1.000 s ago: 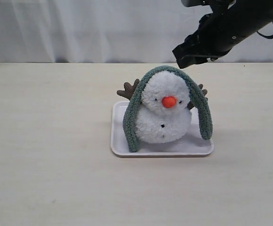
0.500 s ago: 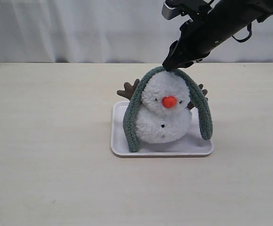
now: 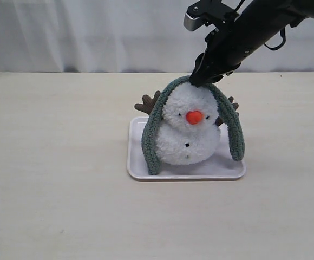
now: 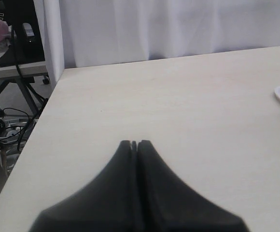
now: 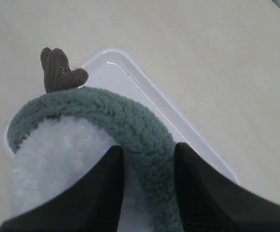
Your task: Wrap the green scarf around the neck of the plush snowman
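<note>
Straddling green scarf atop plush snowman (right jaws parted).

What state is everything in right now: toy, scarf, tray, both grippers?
Plush snowman: upright in the white tray.
Green scarf: draped over the snowman's head, ends hanging at both sides, not around the neck.
White tray: flat, holding the snowman.
Right gripper: open, jaws astride the scarf on the head.
Left gripper: shut, empty.

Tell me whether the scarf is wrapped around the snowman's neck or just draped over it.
Draped, not wrapped: the green scarf arches over the head of the plush snowman, with both ends hanging straight down at its sides, uncrossed.
</note>
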Motion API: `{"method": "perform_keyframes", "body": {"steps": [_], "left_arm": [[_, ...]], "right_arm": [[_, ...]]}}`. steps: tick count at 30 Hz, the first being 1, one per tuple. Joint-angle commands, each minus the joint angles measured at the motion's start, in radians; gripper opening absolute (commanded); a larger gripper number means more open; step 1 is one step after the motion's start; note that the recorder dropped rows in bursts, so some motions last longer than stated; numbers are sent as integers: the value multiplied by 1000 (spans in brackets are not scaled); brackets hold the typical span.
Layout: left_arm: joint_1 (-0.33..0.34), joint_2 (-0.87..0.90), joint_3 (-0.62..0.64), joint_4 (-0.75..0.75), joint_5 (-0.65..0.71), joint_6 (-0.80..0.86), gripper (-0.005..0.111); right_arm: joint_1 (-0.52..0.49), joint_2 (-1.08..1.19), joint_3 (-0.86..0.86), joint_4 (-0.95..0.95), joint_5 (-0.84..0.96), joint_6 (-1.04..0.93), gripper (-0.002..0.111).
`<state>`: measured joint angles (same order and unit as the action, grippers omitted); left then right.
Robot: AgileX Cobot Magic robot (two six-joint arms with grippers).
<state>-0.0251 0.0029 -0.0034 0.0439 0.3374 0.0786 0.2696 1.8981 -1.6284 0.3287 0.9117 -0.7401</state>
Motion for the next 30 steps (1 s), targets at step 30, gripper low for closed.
{"method": "perform_keyframes", "body": {"steps": [30], "left_arm": [[1,-3,3,-4,-11,-1,0]], "right_arm": [[-2,5,-12,-8,-153,2,4]]}}
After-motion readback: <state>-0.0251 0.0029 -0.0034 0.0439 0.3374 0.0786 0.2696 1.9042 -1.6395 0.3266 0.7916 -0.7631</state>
